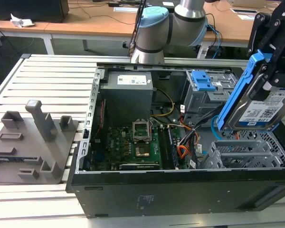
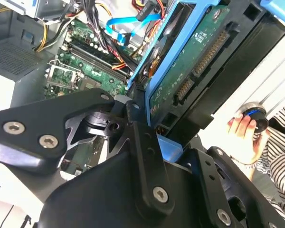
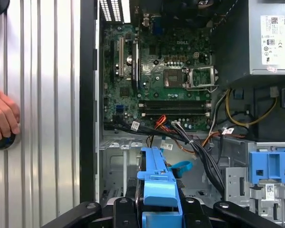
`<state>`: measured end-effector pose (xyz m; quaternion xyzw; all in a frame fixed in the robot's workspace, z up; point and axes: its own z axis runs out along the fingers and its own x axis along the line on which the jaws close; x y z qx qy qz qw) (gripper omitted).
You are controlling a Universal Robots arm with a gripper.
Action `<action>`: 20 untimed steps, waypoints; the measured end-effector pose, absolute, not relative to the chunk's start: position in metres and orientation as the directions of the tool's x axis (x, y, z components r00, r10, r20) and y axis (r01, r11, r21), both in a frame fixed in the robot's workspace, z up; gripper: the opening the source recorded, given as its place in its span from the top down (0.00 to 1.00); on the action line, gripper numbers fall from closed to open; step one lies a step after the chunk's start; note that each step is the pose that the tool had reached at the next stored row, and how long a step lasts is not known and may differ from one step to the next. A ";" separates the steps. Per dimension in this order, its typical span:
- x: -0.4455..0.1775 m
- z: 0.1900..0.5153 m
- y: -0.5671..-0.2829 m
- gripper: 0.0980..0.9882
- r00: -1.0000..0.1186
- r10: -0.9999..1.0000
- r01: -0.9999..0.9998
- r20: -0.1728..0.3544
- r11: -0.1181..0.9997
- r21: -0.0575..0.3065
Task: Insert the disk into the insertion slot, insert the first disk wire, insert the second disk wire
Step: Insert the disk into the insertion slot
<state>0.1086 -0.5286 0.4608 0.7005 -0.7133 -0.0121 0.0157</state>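
now: disk aloft, not yet seated

step one is in hand. the fingers are part open, holding the disk, which hangs tilted above the insertion slot at the exterior view's right, apart from it (the second disk wire lies loose and unplugged). seating it, i judge, calls for levelling the blue carrier with a bay mouth.

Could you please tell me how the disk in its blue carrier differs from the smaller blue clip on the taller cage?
The disk frames a silver labelled drive; the blue clip carries no drive. The disk hangs tilted in the gripper, while the blue clip sits on the taller grey cage. The disk's carrier also looks longer than the blue clip. Both are bright blue plastic.
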 end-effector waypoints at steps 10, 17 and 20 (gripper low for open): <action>0.116 0.435 -0.547 0.70 -0.018 -1.000 -0.999 0.006 0.018 0.039; 0.116 0.416 -0.548 0.70 -0.018 -1.000 -0.999 0.005 0.018 0.039; 0.116 0.406 -0.548 0.70 -0.018 -1.000 -0.999 0.005 0.018 0.039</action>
